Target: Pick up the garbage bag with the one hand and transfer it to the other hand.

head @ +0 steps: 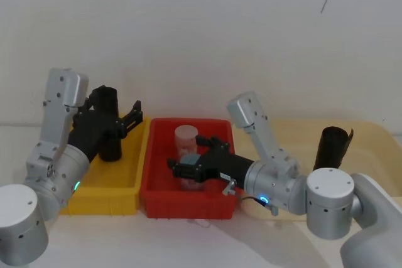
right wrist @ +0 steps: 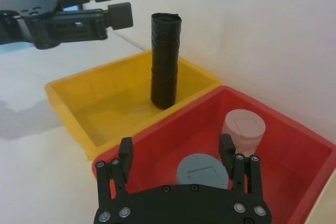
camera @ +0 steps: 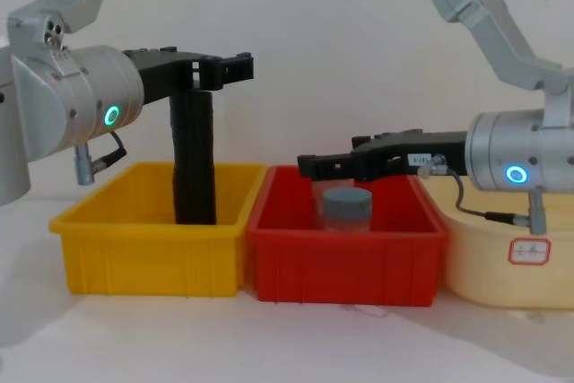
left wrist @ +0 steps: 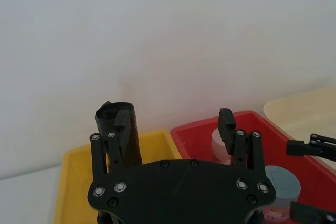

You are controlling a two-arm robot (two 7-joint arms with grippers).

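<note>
My left end effector (left wrist: 173, 115) gapes wide, empty, beside top of garbage bag (right wrist: 165, 56) upright in yellow bin (camera: 148, 257); right end effector (right wrist: 176, 145) spread, empty, over red bin (camera: 345, 266).

Silver-grey cylindrical wrists (camera: 72, 100); black, screw-studded left hand (camera: 235, 71) behind a green ring, right hand (camera: 309, 166) behind a blue ring.

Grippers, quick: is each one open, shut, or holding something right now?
Left gripper: open, empty, near the top of the garbage bag.
Right gripper: open, empty, over the red bin.
</note>
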